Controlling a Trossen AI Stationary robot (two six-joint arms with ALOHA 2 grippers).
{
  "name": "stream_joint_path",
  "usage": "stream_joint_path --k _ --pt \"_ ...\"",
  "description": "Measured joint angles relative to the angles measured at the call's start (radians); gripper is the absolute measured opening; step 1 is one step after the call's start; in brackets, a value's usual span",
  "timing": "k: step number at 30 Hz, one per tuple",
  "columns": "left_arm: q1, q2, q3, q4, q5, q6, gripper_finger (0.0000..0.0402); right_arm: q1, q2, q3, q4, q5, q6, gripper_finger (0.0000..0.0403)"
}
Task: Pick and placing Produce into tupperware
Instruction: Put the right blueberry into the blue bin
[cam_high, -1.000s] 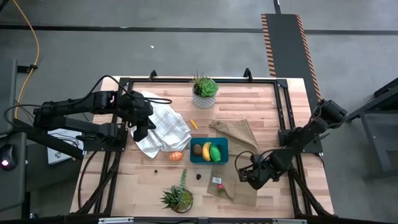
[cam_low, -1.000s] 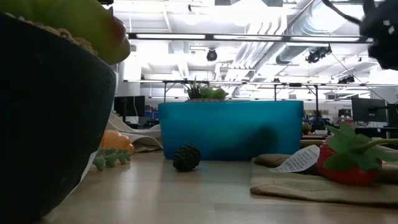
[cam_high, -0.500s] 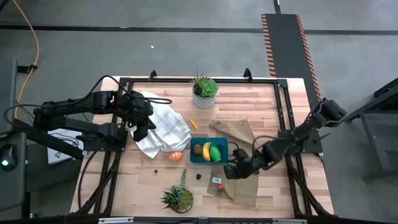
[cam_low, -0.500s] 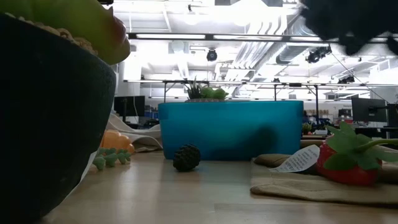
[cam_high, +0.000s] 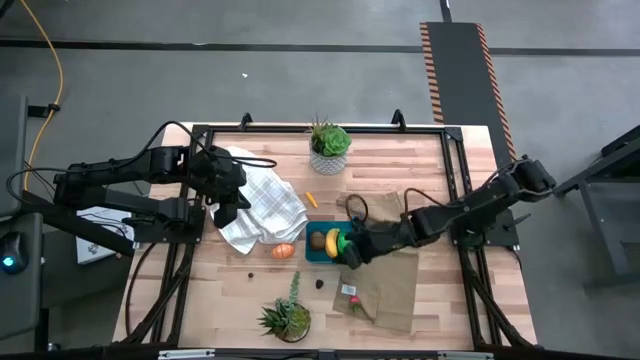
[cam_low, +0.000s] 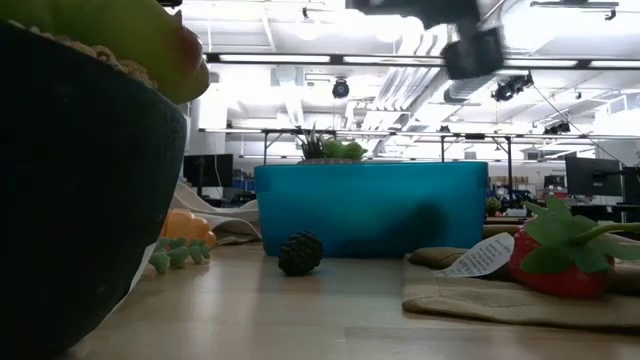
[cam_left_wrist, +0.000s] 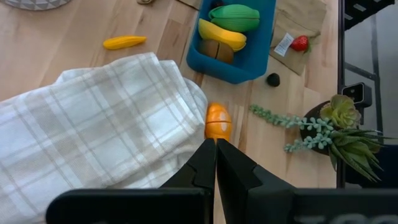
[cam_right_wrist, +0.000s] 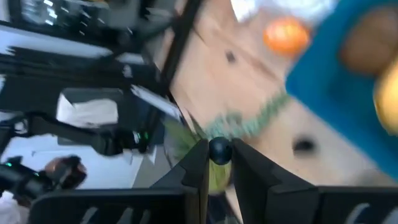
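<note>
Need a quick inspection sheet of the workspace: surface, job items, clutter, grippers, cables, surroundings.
Surface: light wooden slatted table in a black frame.
Job's things: teal-blue plastic container holding a yellow banana, a bright green piece and a brown round piece. An orange piece and a small yellow-orange piece lie on the wood.
Clutter: white plaid cloth, tan cloth with a red strawberry, two potted plants, small dark berry.
Grippers: right gripper at the container's edge, fingers pinching a small dark ball. Left gripper shut, empty, over the plaid cloth.
Cables: yellow cable on the floor.
Surroundings: grey floor, striped ramp.
</note>
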Motion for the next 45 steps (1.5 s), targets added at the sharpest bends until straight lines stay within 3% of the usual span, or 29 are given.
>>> stream_joint_path --k 10,20,26,31,37,45 --pt "0.0 0.0 0.0 0.0 0.0 0.0 0.0003 -0.087 0.0 0.0 0.145 0.127 -0.24 0.0046" --pt "0.0 0.0 0.0 0.0 -0.001 0.0 0.0003 -0.13 -0.003 0.0 0.396 0.355 -0.546 0.0046" --pt "0.0 0.0 0.0 0.0 -0.002 0.0 0.0003 -0.178 -0.091 0.0 0.422 0.361 -0.697 0.0046" --pt "0.0 0.0 0.0 0.0 -0.004 0.001 0.0003 -0.236 -0.237 0.0 0.322 0.307 -0.8 0.0046" --pt "0.0 0.0 0.0 0.0 -0.003 0.0 0.0003 -0.313 -0.38 0.044 0.053 0.219 -0.841 0.0046" --pt "0.0 0.0 0.0 0.002 -0.003 -0.022 0.0003 -0.396 -0.317 0.349 -0.509 0.089 -0.926 0.0046"
